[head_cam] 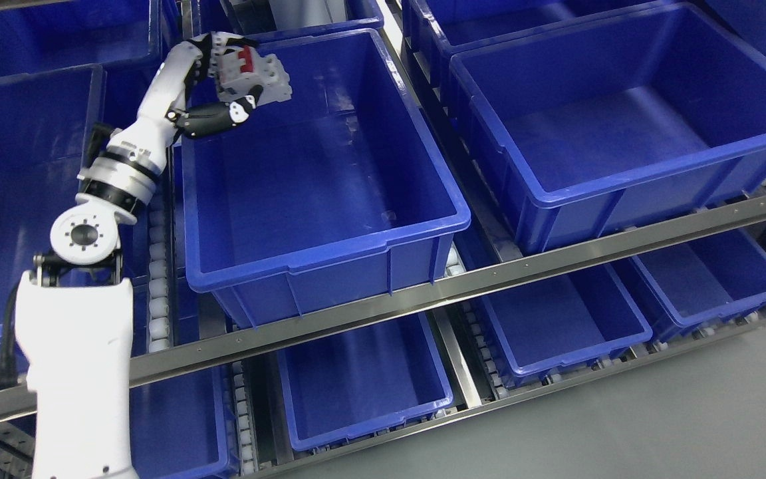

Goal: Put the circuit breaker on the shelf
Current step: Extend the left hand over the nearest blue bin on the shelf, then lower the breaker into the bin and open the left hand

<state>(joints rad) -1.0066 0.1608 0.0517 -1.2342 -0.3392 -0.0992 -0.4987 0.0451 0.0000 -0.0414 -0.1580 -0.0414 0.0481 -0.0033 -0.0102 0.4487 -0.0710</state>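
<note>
A: As the left arm [77,372] rises from the lower left of the frame, where does the left hand [223,86] end up?

B: In the upper left, over the far left corner of the middle bin [330,259]. The forearm leans up and to the right, crossing that bin's left wall.

A: And the fingers [213,121]?

B: Clamped on the breaker [256,76]. The dark thumb lies under it, and the other fingers curl over its top from the left.

A: So where exactly is the breaker?

B: In the hand, held above the bin's floor, near the back wall. It is a grey-white block with red toggles on its upper face, tilted. I cannot tell whether it touches the bin's rim.

A: What sits around that bin?

B: It stands on the upper level of the shelf [556,256], behind a metal rail that runs across the frame, rising to the right. A second blue bin [622,193] stands just beside it at the right, and a third [17,199] at the left edge, partly behind the arm. White rollers [157,279] show in the gap between the left bin and the middle one.

A: Below the rail?

B: More blue bins on a lower level, one [363,392] at the bottom centre. Grey floor [655,426] fills the lower right.
</note>
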